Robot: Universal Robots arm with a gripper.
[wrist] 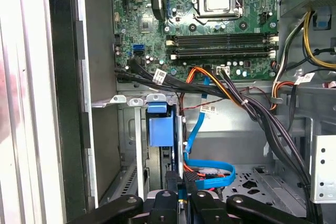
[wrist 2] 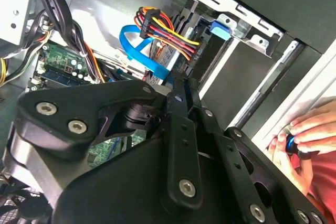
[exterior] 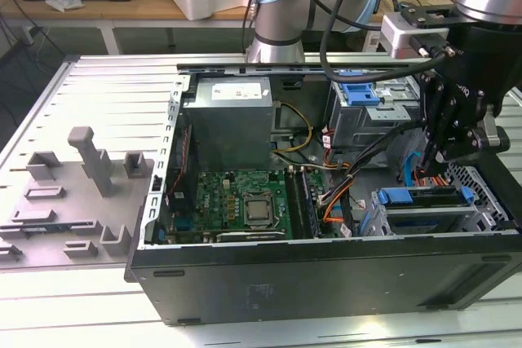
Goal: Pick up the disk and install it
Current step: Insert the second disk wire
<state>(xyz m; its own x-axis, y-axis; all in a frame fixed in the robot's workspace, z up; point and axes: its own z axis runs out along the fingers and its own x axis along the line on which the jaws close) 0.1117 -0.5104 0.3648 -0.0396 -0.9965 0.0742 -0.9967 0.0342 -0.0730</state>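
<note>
While the disk (wrist: 160, 129) stands on edge in the drive cage (exterior: 424, 209) at the computer case's (exterior: 326, 275) front corner, your first wrist view shows the gripper (wrist: 178, 195) pinched narrow on its rear end, the exterior view shows the arm reaching straight down, and the second wrist view catches a hand (wrist 2: 307, 135) outside the case.

Legible text: "DELL" on the motherboard and "IQ", the end of a name, on the gripper. White sticker on power supply (exterior: 231, 90), small white tags on cable bundle (wrist: 160, 74) and other printed markings on motherboard (wrist: 194, 30): present, but too small to read.
</note>
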